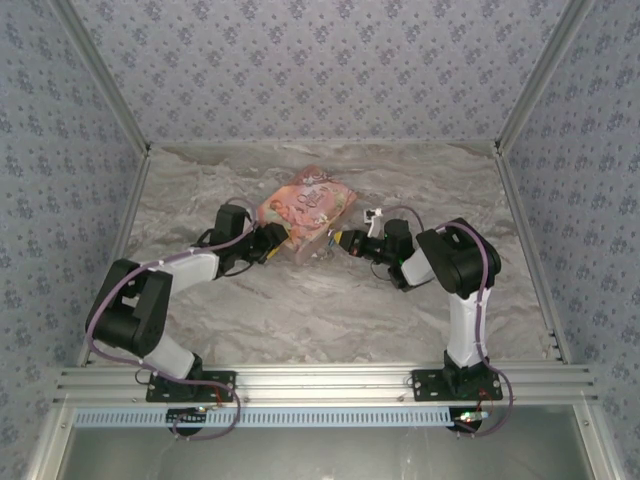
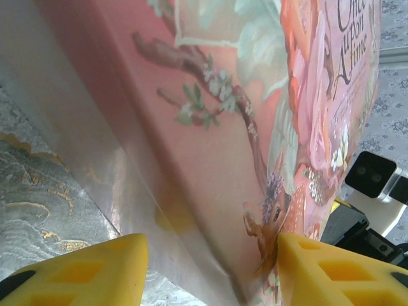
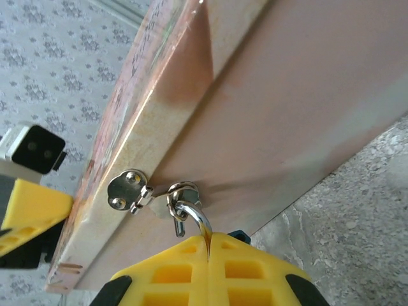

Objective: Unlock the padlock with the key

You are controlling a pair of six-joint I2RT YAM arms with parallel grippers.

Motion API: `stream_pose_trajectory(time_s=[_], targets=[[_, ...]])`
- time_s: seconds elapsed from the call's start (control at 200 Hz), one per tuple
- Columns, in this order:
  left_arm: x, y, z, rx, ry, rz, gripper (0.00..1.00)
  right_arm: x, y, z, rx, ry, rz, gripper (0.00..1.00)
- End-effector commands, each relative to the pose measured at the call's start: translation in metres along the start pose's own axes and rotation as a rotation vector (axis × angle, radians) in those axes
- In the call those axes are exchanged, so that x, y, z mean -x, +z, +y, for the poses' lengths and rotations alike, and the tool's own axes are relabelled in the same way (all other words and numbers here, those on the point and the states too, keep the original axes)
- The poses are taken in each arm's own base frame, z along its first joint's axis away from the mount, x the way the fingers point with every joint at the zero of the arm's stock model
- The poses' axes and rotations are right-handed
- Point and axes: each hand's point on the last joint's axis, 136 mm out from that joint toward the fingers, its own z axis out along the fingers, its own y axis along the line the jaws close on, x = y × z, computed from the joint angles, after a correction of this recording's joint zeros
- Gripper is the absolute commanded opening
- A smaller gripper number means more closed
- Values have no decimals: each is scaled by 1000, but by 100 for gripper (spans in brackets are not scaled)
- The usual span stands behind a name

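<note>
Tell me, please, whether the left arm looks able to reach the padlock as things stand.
Probably not: the left gripper seems clamped on the pink box, and the padlock hanging from its hasp sits inside the shut right gripper.

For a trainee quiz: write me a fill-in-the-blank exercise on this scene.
1. The right gripper is ___ on the padlock.
2. The left gripper holds the pink box between ___ fingers.
3. The box's lid reads "Once upon a ___".
Missing words: shut; yellow; time.
</note>
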Motion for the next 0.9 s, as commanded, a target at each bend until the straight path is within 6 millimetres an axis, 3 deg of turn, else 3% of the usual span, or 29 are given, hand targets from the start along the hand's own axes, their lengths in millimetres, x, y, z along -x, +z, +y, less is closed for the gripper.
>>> stream_pose_trajectory(time_s=[0.0, 0.67, 0.894], targets=[[-14, -2, 21, 66, -15, 24, 54, 20, 1, 8, 30, 33, -109, 0], [-17, 4, 33, 89, -17, 43, 54, 58, 6, 9, 43, 173, -228, 0], [-12, 0, 35, 85, -25, 31, 55, 56, 2, 0, 9, 168, -217, 0]])
